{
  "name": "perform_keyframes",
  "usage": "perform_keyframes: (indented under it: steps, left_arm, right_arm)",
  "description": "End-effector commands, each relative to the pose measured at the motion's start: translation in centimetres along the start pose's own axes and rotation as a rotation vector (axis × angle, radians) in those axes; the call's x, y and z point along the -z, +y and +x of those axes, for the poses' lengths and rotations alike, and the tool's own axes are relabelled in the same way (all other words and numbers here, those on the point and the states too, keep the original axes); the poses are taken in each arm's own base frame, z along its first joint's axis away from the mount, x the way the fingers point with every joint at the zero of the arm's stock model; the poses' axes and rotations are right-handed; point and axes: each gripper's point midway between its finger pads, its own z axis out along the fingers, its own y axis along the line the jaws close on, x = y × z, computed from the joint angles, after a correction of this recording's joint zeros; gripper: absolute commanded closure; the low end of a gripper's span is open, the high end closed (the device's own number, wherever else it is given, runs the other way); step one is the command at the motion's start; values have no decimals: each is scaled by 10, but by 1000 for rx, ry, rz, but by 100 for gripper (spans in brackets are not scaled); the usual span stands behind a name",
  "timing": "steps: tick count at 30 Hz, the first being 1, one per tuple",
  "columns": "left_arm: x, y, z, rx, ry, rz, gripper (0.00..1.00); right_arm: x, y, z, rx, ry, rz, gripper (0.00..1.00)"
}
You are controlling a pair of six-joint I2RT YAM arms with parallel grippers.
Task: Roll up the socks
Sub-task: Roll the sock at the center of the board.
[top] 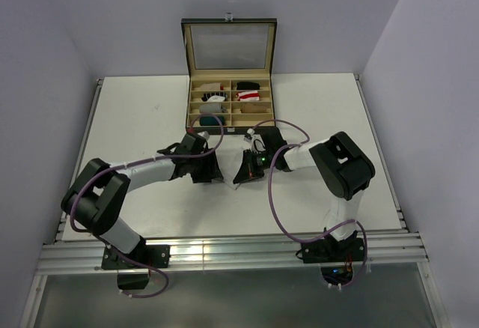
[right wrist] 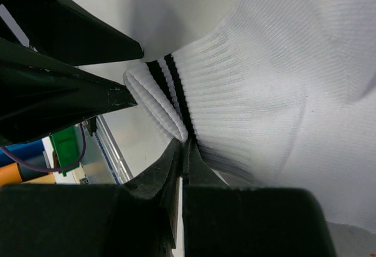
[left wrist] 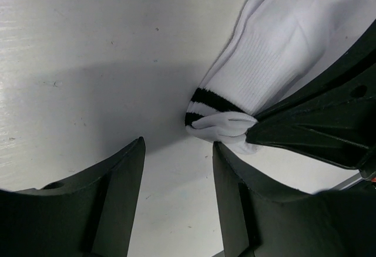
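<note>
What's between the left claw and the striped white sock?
Only bare white tabletop, in the left wrist view, separates the open left claw from the black-striped white fabric sock.

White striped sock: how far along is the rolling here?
Done: the case at the back already holds several small bundles, too small to identify. In hand: the right pincer is shut on the cuff of the white sock, at its black stripes, while the left pincer stands open beside it, holding nothing. Left: the sock's body lies flat and unrolled, so the whole roll is yet to do.
</note>
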Motion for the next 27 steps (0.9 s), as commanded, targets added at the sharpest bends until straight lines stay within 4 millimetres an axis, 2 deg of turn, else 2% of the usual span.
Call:
perform_keyframes:
  steps: [1,7,14,24,27]
  left_arm:
    - [-1,-15,-13,-30,-28,38,44]
    - [-6,-10,-13,-27,-18,9,45]
    - [-17,2,-4,-30,38,-47,46]
    - [-23,19,20,-77,108,-127,47]
    - [-19,19,17,-71,74,-138,48]
  right_arm:
    - [-2,-28,12,-47,26,97,100]
    - [-1,-28,12,-45,24,99,100]
    - [0,-28,11,-40,18,111,100]
    - [6,-23,2,-11,-16,147,88]
    - [4,-22,3,-13,-4,144,88]
